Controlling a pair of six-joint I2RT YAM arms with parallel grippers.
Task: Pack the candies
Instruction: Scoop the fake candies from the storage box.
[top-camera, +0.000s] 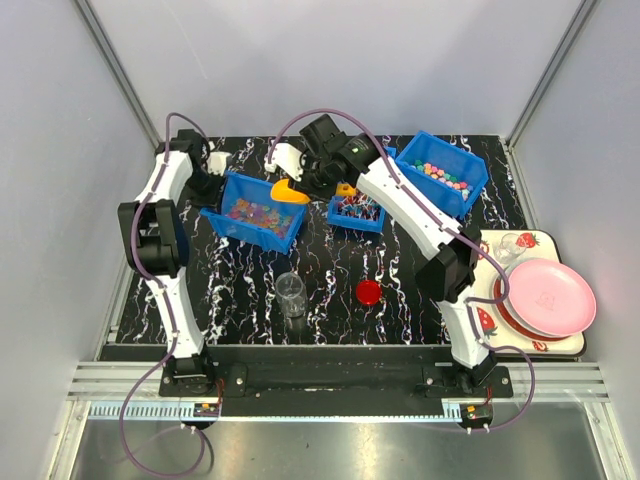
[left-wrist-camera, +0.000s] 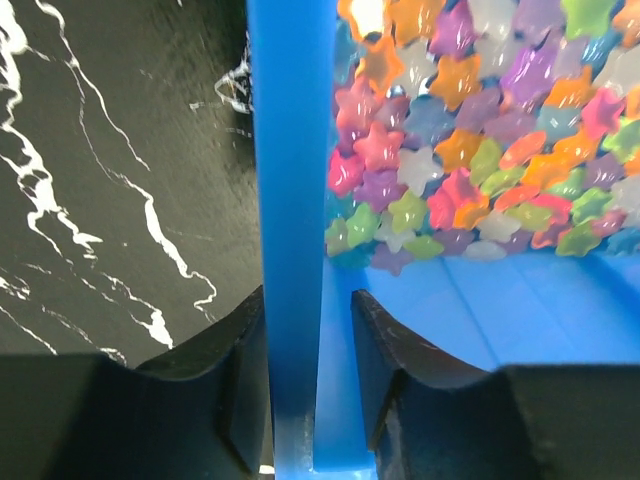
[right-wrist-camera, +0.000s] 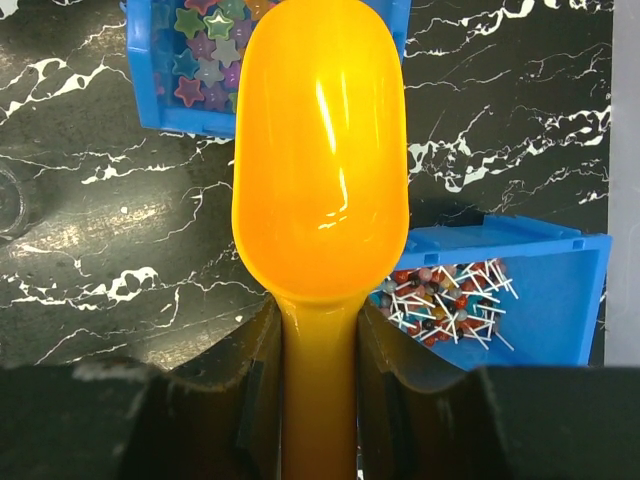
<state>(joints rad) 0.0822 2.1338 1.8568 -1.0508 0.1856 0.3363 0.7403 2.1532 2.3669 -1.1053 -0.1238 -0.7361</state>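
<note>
While the left fingers (left-wrist-camera: 240, 390) straddle a wall of the left bin (left-wrist-camera: 290, 200), the outer one against it, I cannot tell whether they pinch it; star candies (left-wrist-camera: 470, 150) fill that bin. Right of it, the right fingers (right-wrist-camera: 250, 400) are clamped on the handle of an empty yellow scoop (right-wrist-camera: 320, 170) held above the desk (right-wrist-camera: 100, 250) by that bin's corner. Next comes a small bin (right-wrist-camera: 550, 290) of stick candies (right-wrist-camera: 440, 300), then a larger bin (top-camera: 440, 200) of round candies (top-camera: 438, 173), and a pink plate (top-camera: 552, 297) furthest right
</note>
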